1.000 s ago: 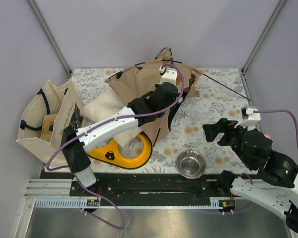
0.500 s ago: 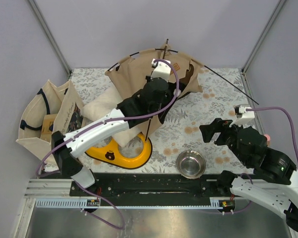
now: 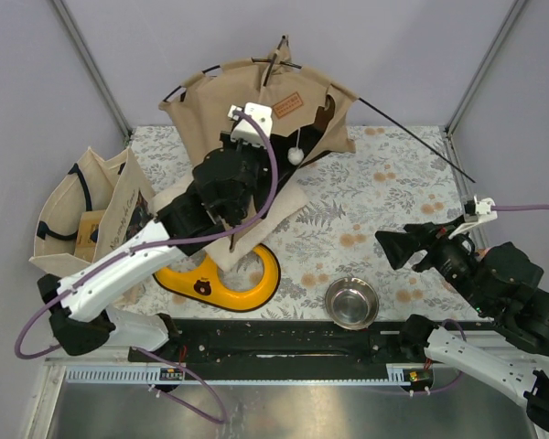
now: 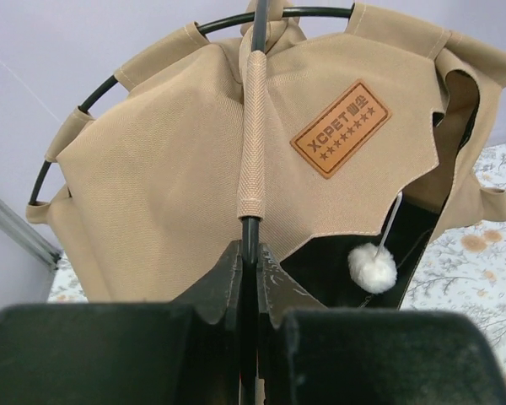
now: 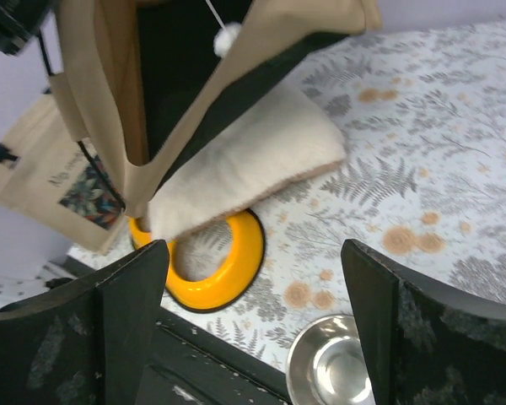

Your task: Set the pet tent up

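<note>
The pet tent (image 3: 220,105) is hanging half-raised over the far left of the surface (image 3: 393,183), and I'm pinching its black pole (image 4: 251,229) in my left tool (image 4: 251,256), jaws clamped on it. My right tool (image 5: 251,253) is hovering wide apart, empty. I'm reading this as the raising step; next, the base is wanting spreading flat. Only the top view is showing a loose pole (image 3: 416,140) jutting right; only the left wrist is showing my pinch up close.

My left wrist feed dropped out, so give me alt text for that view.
The left hand is shut on a thin black pole of the tan pet tent, which fills the view. A brown label patch sits upper right; a white pompom hangs at the dark opening.
</note>
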`<state>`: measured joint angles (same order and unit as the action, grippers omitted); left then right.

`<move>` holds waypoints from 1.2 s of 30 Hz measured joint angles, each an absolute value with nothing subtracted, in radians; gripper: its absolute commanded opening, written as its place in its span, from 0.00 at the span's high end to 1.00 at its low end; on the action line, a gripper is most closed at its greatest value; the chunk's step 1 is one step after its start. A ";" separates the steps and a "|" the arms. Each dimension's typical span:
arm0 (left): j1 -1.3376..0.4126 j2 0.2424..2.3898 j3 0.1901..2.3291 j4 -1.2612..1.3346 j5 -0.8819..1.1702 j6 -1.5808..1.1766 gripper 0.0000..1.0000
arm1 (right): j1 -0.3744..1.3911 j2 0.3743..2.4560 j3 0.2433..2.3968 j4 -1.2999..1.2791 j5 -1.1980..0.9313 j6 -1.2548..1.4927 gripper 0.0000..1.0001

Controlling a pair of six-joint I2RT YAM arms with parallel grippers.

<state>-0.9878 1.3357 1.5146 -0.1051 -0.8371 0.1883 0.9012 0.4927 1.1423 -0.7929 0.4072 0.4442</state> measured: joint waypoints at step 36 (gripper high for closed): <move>-0.773 0.702 1.221 -0.637 -0.310 0.270 1.00 | 0.901 0.822 1.019 -0.776 0.419 0.077 0.23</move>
